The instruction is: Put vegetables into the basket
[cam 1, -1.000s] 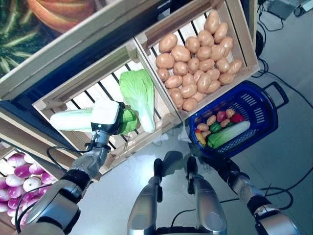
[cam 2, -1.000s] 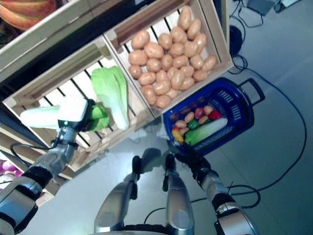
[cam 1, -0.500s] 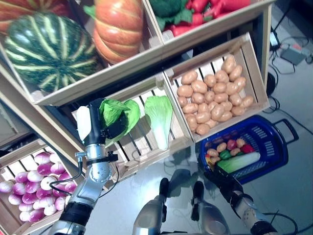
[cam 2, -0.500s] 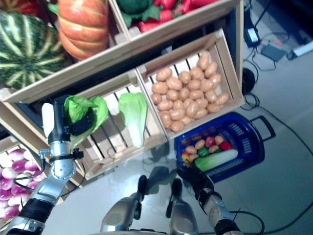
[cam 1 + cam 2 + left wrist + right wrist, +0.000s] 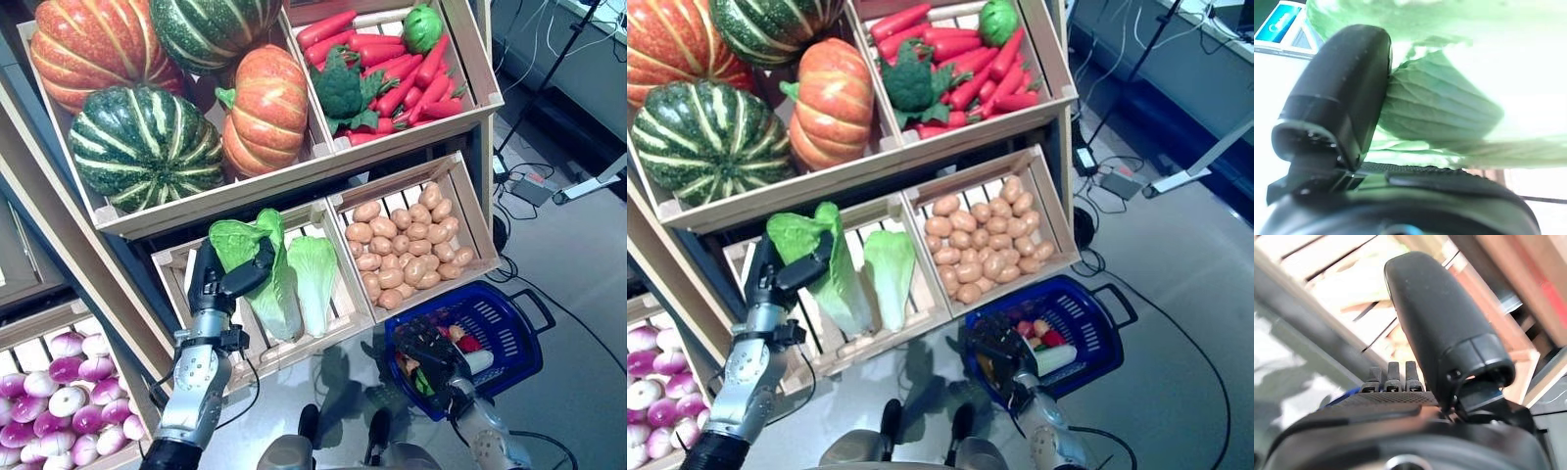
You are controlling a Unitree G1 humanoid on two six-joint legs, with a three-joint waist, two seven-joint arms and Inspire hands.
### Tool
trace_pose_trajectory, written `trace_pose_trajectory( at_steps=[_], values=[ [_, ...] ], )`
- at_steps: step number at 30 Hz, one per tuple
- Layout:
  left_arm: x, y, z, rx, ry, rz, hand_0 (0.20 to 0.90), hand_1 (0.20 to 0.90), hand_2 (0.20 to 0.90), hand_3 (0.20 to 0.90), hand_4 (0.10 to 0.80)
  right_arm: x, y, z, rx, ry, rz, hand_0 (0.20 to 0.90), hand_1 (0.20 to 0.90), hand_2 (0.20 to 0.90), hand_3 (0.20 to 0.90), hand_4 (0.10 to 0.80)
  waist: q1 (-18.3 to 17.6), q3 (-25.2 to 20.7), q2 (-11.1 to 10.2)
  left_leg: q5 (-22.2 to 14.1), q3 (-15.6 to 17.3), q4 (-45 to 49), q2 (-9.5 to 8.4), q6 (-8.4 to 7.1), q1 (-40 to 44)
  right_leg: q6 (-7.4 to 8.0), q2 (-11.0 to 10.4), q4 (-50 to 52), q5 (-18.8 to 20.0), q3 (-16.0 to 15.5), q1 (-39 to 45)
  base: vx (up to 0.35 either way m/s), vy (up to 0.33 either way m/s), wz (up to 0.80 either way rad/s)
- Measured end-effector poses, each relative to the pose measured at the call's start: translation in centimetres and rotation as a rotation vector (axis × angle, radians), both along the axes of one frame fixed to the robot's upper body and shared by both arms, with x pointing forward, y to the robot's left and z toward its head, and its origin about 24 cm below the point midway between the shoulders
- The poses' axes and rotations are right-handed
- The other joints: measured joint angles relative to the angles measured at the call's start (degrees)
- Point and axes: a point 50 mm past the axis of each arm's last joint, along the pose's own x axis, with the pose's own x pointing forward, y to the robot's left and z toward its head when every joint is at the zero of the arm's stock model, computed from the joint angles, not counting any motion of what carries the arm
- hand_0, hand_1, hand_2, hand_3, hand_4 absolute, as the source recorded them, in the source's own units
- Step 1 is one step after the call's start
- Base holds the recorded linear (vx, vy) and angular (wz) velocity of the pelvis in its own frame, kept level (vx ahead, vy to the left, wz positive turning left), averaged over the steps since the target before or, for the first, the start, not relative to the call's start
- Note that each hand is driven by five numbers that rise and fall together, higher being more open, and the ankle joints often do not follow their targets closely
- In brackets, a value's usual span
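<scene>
Our left hand (image 5: 217, 284) grips a cabbage (image 5: 257, 284) in the crate (image 5: 338, 328) (beside another cabbage). Our right hand (image 5: 428, 354), open, is over the basket (image 5: 509, 333).

The left arm is reaching up from the lower left, its wrist upright and the left hand (image 5: 217, 283) closing its thumb and fingers (image 5: 1342, 98) around a leafy green cabbage (image 5: 257, 277). The right arm is coming in from the lower right, the right hand (image 5: 429, 352) open over the basket.
</scene>
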Motion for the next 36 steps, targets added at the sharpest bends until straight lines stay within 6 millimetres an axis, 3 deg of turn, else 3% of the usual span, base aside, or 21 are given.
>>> trace_pose_trajectory(
  at_steps=[4, 14, 20, 28, 36],
  values=[
    [0.0, -0.3, -0.6, -0.057, 0.054, -0.047, 0.300, 0.300, 0.300, 0.300, 0.400, 1.4, 1.1, 3.4, 0.042, -0.192, 0.105, 0.900, 0.900, 0.900, 0.900, 0.800, -1.46, -0.20, 0.06, -0.07, 0.15, -0.01, 0.06, 0.09, 0.79, 0.02, 0.04, 0.00, 0.14, 0.26, 0.71, 0.034, -0.010, -0.04],
    [0.0, -2.5, -1.6, -0.278, 0.132, -0.224, 0.300, 0.300, 0.300, 0.300, 0.400, 2.4, 2.6, 7.3, 0.017, -0.379, 0.493, 0.900, 0.900, 0.900, 0.900, 0.800, -1.42, -2.53, 0.60, -0.16, 0.45, -0.03, -0.01, 0.27, 1.26, 0.11, 0.04, 0.00, 0.30, 1.04, 0.99, 0.007, -0.004, -0.01],
    [-0.1, -4.0, -1.8, -0.318, 0.147, -0.329, 0.300, 0.300, 0.300, 0.300, 0.400, 2.5, 3.9, 7.4, 0.025, -0.359, 0.662, 0.900, 0.900, 0.900, 0.900, 0.800, -1.27, -3.48, 0.59, -0.20, 0.45, -0.04, 0.00, 0.29, 1.52, 0.11, 0.04, -0.01, 0.30, 1.06, 1.23, 0.000, 0.000, 0.00],
    [-0.3, -4.1, -1.7, -0.359, 0.135, -0.431, 0.300, 0.300, 0.300, 0.300, 0.400, 2.4, 3.6, 7.2, 0.011, -0.315, 0.696, 0.900, 0.900, 0.900, 0.900, 0.800, -0.78, -4.59, 0.40, -0.25, 0.67, -0.05, -0.02, 0.34, 1.32, 0.18, -0.02, -0.01, 0.34, 1.20, 0.96, 0.000, 0.000, 0.00],
    [-0.7, -5.5, -0.2, -0.368, 0.063, -0.584, 0.300, 0.300, 0.300, 0.300, 0.400, 1.9, 3.7, 6.5, -0.001, -0.243, 0.756, 0.900, 0.900, 0.900, 0.900, 0.800, -0.80, -5.76, 0.19, -0.40, 1.20, -0.05, -0.06, 0.57, 1.31, 0.22, -0.08, -0.01, 0.36, 1.52, 0.75, -0.006, 0.003, -0.03]
  ],
)
